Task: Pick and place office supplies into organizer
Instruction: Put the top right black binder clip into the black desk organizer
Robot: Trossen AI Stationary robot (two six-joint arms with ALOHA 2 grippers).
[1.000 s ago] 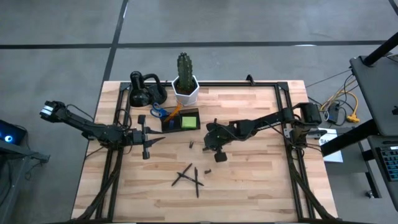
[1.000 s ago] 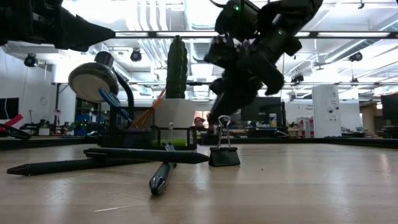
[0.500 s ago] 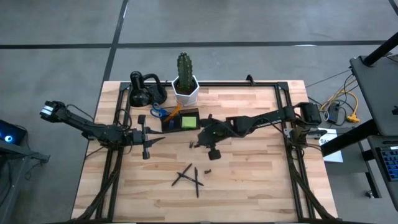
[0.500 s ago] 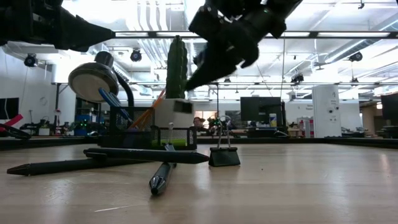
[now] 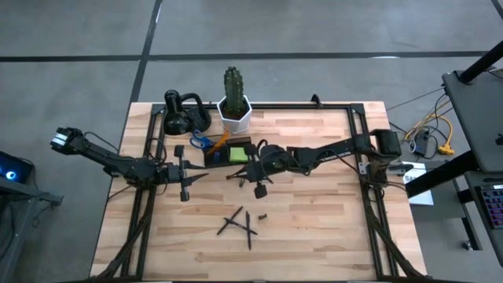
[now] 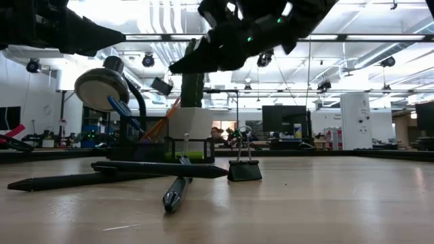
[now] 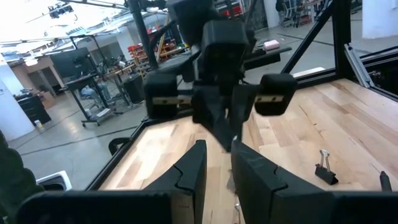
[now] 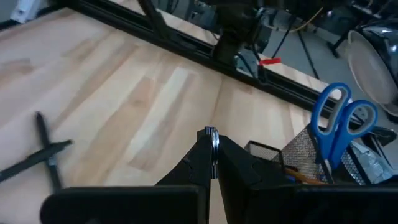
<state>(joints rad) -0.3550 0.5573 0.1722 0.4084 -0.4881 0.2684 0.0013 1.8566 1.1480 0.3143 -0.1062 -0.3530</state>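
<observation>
- Swinging across the table from its earlier spot near the middle, the right gripper (image 5: 245, 170) now hangs in the air close beside the organizer (image 5: 229, 153), having travelled toward the cactus end over the past second.
- Its fingers (image 8: 200, 163) are pressed together on a small metal loop (image 8: 212, 138), apparently the wire handle of a binder clip; what hangs below the loop cannot be made out.
- Just ahead of that claw, the dark mesh organizer holds blue-handled scissors (image 8: 336, 121) standing upright and a lime-green sticky-note pad (image 5: 238, 154).
- Below and behind the right claw, on the bare wood, crossed black pens (image 5: 238, 223) lie well apart from it, with one binder clip (image 6: 244, 166) standing just beside them on the table (image 5: 314, 236).
- Unchanged since the earlier frames, the left gripper (image 5: 182, 174) waits high over the table on the far side of the organizer from the right claw, its fingers (image 7: 189, 177) slightly parted with nothing between them.
- Beyond the organizer, away from both claws, stand a cactus (image 5: 233, 86) in a white pot (image 5: 235, 115) and a black looped gadget (image 5: 182, 114).
</observation>
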